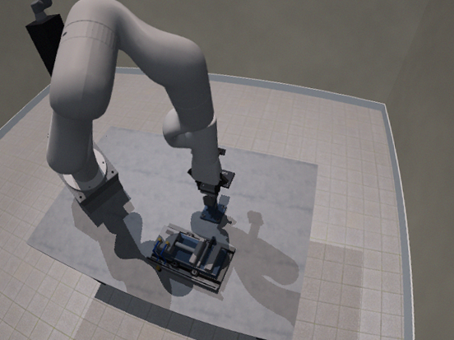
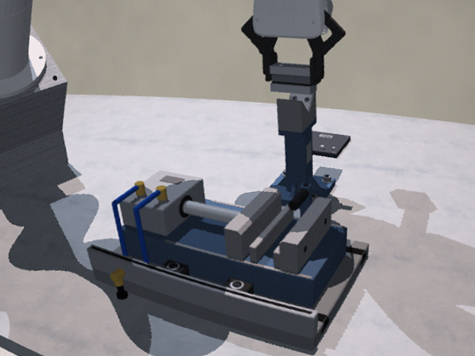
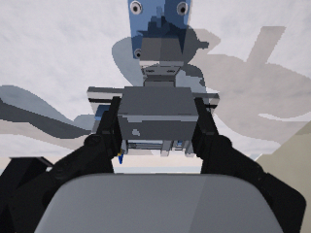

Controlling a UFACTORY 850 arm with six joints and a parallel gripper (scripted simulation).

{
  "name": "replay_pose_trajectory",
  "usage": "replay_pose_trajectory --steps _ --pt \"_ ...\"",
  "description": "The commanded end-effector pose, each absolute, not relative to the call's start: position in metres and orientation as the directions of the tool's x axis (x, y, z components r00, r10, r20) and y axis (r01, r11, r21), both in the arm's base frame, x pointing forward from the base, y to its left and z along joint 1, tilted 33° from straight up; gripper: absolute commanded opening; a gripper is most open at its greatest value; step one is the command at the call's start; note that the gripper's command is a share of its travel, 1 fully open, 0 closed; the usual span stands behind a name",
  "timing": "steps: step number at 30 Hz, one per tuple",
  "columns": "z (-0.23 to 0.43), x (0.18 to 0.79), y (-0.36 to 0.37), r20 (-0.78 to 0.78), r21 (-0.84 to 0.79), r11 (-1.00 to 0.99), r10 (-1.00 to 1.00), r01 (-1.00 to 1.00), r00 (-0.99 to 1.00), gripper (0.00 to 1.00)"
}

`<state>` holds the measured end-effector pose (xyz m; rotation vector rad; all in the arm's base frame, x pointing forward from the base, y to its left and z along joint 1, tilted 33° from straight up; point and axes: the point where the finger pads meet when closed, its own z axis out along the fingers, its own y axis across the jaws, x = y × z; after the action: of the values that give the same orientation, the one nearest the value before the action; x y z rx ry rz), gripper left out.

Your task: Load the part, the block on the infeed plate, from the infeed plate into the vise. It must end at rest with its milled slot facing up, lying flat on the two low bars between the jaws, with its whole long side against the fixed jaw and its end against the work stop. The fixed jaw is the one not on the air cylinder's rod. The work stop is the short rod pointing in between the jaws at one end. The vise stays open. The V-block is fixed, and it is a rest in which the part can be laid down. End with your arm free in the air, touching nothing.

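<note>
My gripper point(image 2: 292, 72) is shut on the part point(image 2: 291, 75), a grey block held level between the black fingers. It hangs right over the grey V-block point(image 2: 295, 113) on its blue post point(image 2: 296, 154); I cannot tell whether they touch. In the wrist view the part point(image 3: 157, 114) fills the space between the fingers, with the V-block point(image 3: 161, 50) below it. The dark infeed plate point(image 2: 330, 142) behind the post has nothing on it. The vise stands open: the moving jaw point(image 2: 252, 221) is on the cylinder rod point(image 2: 210, 211), the fixed jaw point(image 2: 303, 235) is nearer the camera, and the black work stop point(image 2: 299, 198) is at the far end.
The air cylinder point(image 2: 163, 204) with blue hoses point(image 2: 127, 223) sits at the left of the vise base. A low grey rail point(image 2: 208, 296) runs along the front. The arm's base pedestal point(image 2: 4, 112) stands at the far left. The whole vise also shows in the top view point(image 1: 193, 255).
</note>
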<state>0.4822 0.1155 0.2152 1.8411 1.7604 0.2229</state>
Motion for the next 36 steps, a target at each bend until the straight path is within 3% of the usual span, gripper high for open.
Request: replay_pose_trajectory --steps 1,36 --pt "0.2156 0.4826 0.1162 -0.292 0.508 0.035 0.947 0.861 0.134 0.00" --pt "0.2140 0.4834 0.1196 -0.543 0.508 0.035 0.789 0.861 0.288 0.00"
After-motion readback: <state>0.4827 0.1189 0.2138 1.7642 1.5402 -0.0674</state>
